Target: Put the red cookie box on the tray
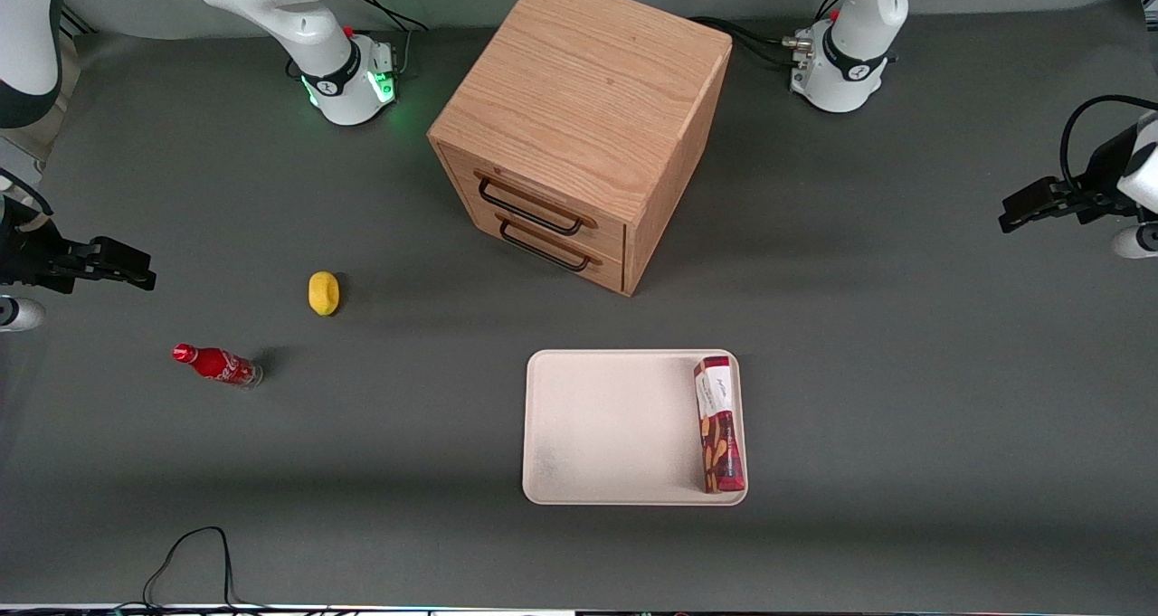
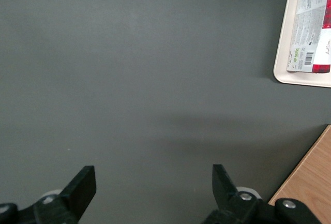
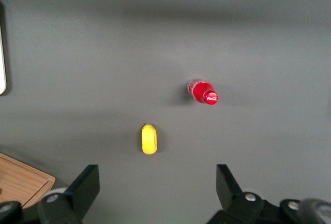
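The red cookie box (image 1: 719,424) lies flat in the cream-white tray (image 1: 606,426), along the tray's rim toward the working arm's end, white end panel pointing away from the front camera. My left gripper (image 1: 1006,218) hangs open and empty above bare table toward the working arm's end, well apart from the tray and farther from the front camera than it. In the left wrist view the gripper (image 2: 152,175) is wide open over grey table, with the tray (image 2: 283,53) and the box (image 2: 310,27) in sight and nothing between the fingers.
A wooden two-drawer cabinet (image 1: 579,127) stands farther from the front camera than the tray. A yellow object (image 1: 324,292) and a small red soda bottle (image 1: 217,364) lie toward the parked arm's end. A black cable (image 1: 190,553) loops at the table's near edge.
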Controlling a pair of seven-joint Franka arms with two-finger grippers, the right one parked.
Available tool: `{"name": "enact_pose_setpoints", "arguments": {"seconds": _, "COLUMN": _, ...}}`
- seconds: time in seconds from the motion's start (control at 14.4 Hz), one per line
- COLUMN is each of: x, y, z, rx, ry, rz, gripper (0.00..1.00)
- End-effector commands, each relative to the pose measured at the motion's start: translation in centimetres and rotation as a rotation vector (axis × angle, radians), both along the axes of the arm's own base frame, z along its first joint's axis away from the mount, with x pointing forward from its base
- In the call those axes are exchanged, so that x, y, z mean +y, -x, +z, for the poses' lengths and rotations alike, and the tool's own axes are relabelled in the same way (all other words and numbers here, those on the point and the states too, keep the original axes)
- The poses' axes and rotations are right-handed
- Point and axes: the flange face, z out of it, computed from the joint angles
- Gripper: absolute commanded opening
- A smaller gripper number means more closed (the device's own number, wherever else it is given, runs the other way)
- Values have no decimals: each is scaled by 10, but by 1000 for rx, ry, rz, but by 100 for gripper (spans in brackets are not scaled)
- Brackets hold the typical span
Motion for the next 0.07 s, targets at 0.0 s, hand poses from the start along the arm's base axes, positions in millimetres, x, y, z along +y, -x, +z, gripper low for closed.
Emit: {"name": "enact_pose_setpoints", "arguments": {"seconds": 0.0, "x": -12, "y": 8, "z": 5, "rx": -41, "ry": -37, "rz": -45, "gripper": 100}}
